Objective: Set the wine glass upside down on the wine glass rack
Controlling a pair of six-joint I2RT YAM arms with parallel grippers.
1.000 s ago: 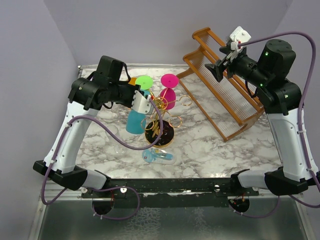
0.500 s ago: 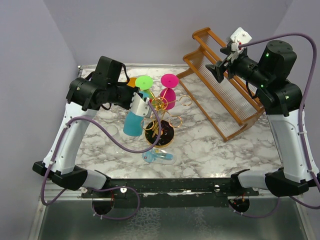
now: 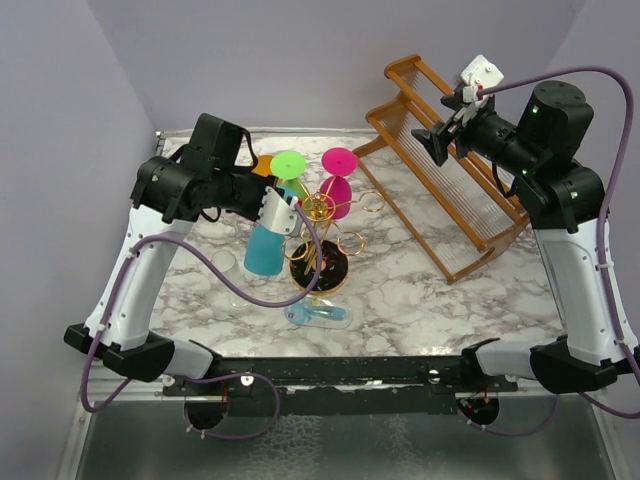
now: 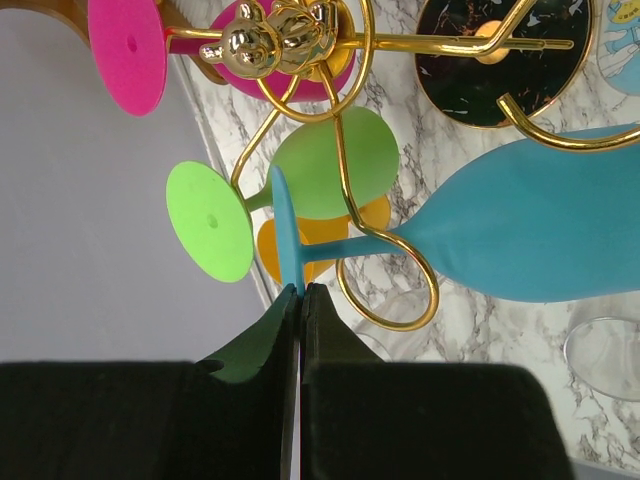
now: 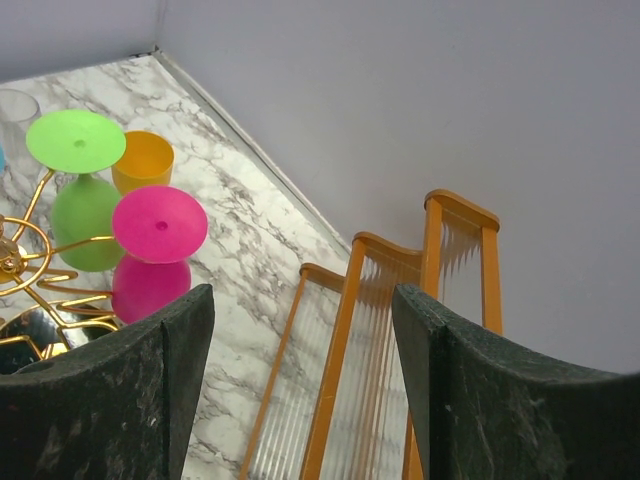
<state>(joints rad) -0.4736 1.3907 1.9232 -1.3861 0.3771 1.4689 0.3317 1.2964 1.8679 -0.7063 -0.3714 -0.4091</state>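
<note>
Left tool (image 4: pixel 300 292) clamped on inverted blue plastic wine glass (image 4: pixel 520 240), stem seemingly inside loop of gold wire rack (image 4: pixel 280 35); release remaining. Right tool (image 5: pixel 300 300) apart.

The desk (image 3: pixel 420 300) has a white marble-pattern top streaked with grey veins. A large brown wooden slatted rack (image 3: pixel 455 200) stands on it, angled across the surface. Just behind the rack rises a plain, pale lilac back wall (image 3: pixel 300 60), which meets a side wall (image 3: pixel 612 35) of the same colour in a corner near the rack's far end. Well across the desk from the rack, another lilac wall (image 3: pixel 50 200) closes the opposite side. A thin metal strip (image 3: pixel 320 128) edges the desk below the back wall. Well to the near side of the rack lies a dull grey metal sheet (image 3: pixel 350 440). The light is soft and even.
</note>
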